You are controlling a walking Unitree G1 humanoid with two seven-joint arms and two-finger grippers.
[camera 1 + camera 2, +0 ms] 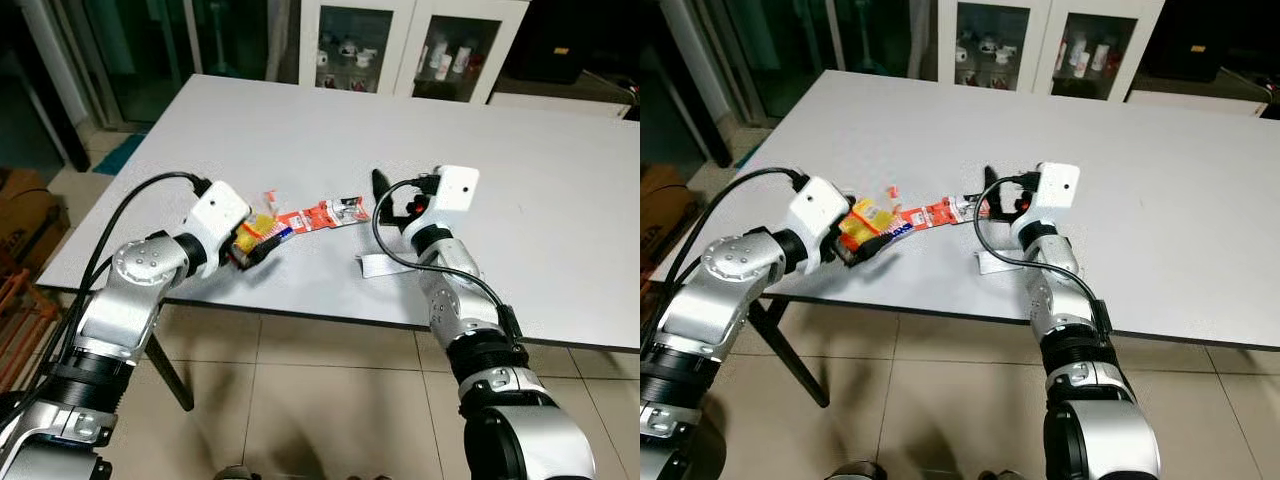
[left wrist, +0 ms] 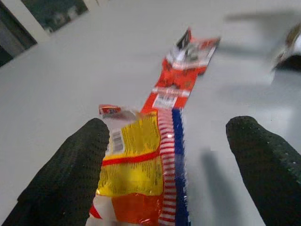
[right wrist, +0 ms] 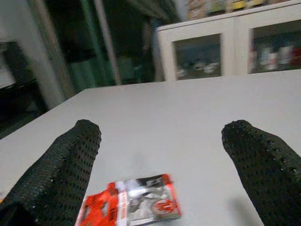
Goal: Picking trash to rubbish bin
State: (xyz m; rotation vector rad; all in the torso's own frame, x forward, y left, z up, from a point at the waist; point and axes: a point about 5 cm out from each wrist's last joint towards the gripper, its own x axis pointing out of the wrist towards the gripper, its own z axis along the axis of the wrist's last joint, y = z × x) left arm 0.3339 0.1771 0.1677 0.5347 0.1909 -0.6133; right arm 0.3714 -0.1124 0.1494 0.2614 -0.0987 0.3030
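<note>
A yellow and orange snack wrapper (image 1: 258, 228) lies near the front edge of the white table (image 1: 300, 130). My left gripper (image 1: 256, 246) is open around it, one black finger (image 2: 70, 169) on each side. A red and silver wrapper (image 1: 322, 214) lies just beyond it, touching its far end. My right gripper (image 1: 388, 197) hovers open just right of the red wrapper (image 3: 131, 202), nothing between its fingers (image 3: 61, 160). The small red bit at the yellow wrapper's far corner is part of that wrapper.
A white paper strip (image 1: 378, 265) lies on the table under my right forearm. A glass-door cabinet (image 1: 400, 40) stands behind the table. A cardboard box (image 1: 20, 215) sits at the far left, and tiled floor (image 1: 320, 400) runs below the table's front edge.
</note>
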